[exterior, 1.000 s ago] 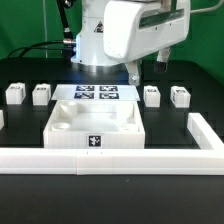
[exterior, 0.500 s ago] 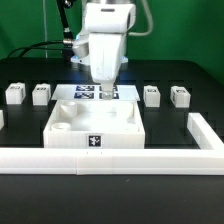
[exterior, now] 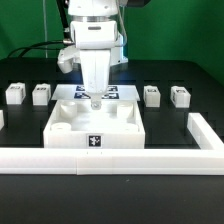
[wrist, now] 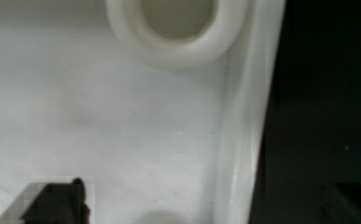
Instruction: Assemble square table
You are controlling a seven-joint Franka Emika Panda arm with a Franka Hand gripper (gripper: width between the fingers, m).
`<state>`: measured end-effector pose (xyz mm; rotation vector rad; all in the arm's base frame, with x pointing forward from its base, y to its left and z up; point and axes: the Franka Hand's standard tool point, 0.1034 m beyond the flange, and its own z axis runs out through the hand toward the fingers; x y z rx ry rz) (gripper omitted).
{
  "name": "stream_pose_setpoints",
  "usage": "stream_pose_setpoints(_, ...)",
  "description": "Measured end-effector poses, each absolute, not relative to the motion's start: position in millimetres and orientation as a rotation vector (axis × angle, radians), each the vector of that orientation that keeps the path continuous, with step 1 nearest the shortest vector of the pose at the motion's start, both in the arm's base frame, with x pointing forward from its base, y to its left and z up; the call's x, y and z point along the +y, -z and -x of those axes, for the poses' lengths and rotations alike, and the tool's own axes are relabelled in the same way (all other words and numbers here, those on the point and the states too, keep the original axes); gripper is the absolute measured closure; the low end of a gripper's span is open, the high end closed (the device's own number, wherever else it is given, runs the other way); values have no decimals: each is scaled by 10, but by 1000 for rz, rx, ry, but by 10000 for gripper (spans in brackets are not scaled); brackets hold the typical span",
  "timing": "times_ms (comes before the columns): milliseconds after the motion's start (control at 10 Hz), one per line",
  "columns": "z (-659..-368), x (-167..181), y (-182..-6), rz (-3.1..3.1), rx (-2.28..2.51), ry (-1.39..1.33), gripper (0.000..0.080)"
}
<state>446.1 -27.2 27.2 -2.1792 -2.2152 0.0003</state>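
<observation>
You are hovering with fingers (wrist: 52,203) spread wide, gripping nothing, over the back rim of the square tabletop (exterior: 68,137), which is lying mid-way along the counter (exterior: 110,205). It is looking light, stiff, slick plastic, so pinching across that thin raised rim is seeming safest.

The arm (exterior: 95,35) was white, with smooth rounded shells and dark seams between its segments. A thin black cable (exterior: 66,20) was visible beside its upper part, on the exterior view's left. The gripper (exterior: 92,101) had a white, box-like body that became narrower toward the bottom, and a small pale grey part (exterior: 68,62) was attached to its side. Its fingers (wrist: 54,203) were pale grey outside, with dark pads; in the wrist view they appeared blurred.
</observation>
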Motion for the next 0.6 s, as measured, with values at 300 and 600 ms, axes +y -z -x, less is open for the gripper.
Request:
stream_pose_setpoints(300, -4465, -275, -149, 2198, -2200, 17, 150)
stream_pose_setpoints(600, -4456, -277, -135, 2199, -2196, 14, 334)
